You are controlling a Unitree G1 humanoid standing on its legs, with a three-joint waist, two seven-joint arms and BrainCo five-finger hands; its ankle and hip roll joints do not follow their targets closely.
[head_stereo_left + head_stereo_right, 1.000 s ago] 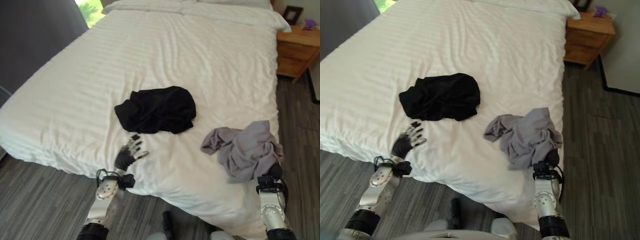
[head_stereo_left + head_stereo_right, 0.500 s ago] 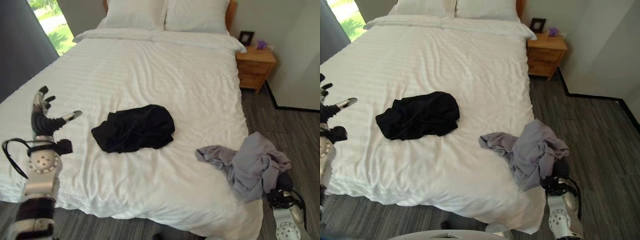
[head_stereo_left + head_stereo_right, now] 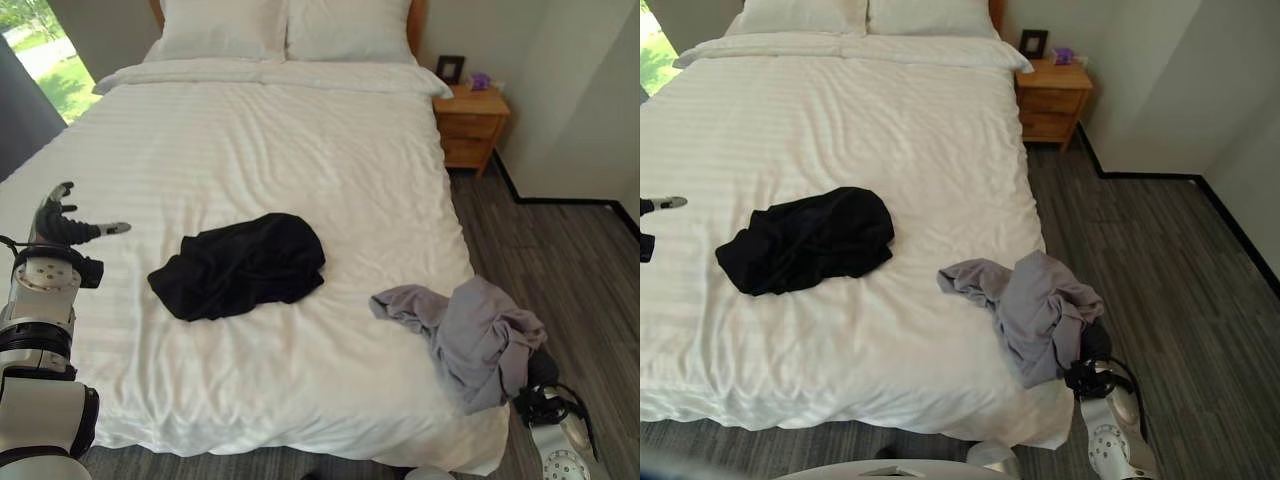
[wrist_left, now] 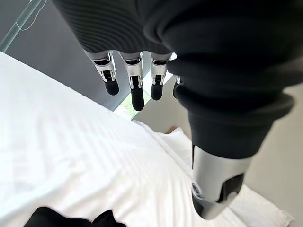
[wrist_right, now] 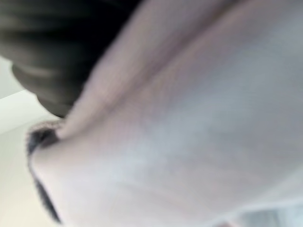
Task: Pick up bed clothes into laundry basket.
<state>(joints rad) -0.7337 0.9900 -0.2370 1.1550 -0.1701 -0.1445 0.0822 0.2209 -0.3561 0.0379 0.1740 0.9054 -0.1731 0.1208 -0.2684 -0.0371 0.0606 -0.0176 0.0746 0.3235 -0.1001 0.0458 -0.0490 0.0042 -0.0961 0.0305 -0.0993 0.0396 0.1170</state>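
The robot's left hand (image 3: 58, 224) is raised above the left side of the white bed (image 3: 250, 140), its fingers (image 4: 135, 85) relaxed and spread, the thumb held apart, with nothing between them. To its right, a black garment (image 3: 243, 264) lies crumpled on the duvet near the middle of the bed's lower half, well apart from the left hand. Farther right, a grey garment (image 3: 470, 328) is bunched at the bed's lower right corner, partly resting on the duvet and partly draped over the edge. The right hand (image 3: 541, 370) sits directly beneath this grey cloth, only its dark cover showing past the fabric; in the right wrist view the cloth lies pressed against the hand, and whether the fingers are closed on it cannot be told. At the head of the bed stand two white pillows (image 3: 290, 25). To the right of them, a wooden nightstand (image 3: 473, 125) carries a small dark picture frame (image 3: 450, 68) and a small purple object (image 3: 481, 81). Dark wood-grain floor (image 3: 1140, 260) extends along the bed's right side.
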